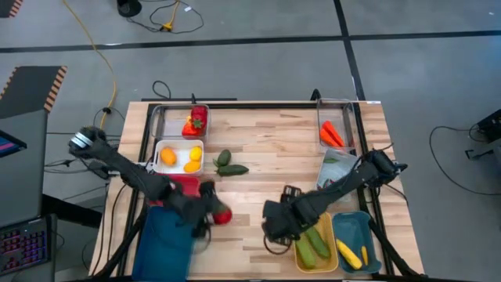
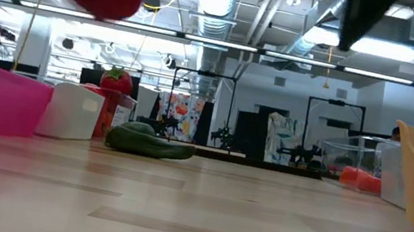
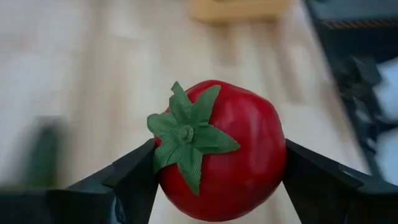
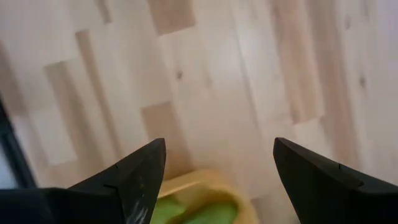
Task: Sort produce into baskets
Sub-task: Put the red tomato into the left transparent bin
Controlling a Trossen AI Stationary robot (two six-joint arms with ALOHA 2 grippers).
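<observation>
Tomato (image 3: 224, 152) clamped between left claw (image 3: 214, 180) fingers.

Between my left gripper's (image 3: 217, 180) black fingers I see a glossy red tomato (image 3: 230, 152) with a green leafy calyx, pale striped wood table (image 4: 249, 74) beneath my right gripper (image 4: 217, 180), whose black fingers frame a yellow basket (image 4: 199, 186) of green cucumbers (image 4: 186, 211).

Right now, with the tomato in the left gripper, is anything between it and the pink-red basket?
Nothing visible blocks it. The left gripper holds the tomato lifted off the table, right beside the pink-red basket. Only the left arm's own links cross over that basket. The right gripper hangs open near the yellow basket, well clear.
</observation>
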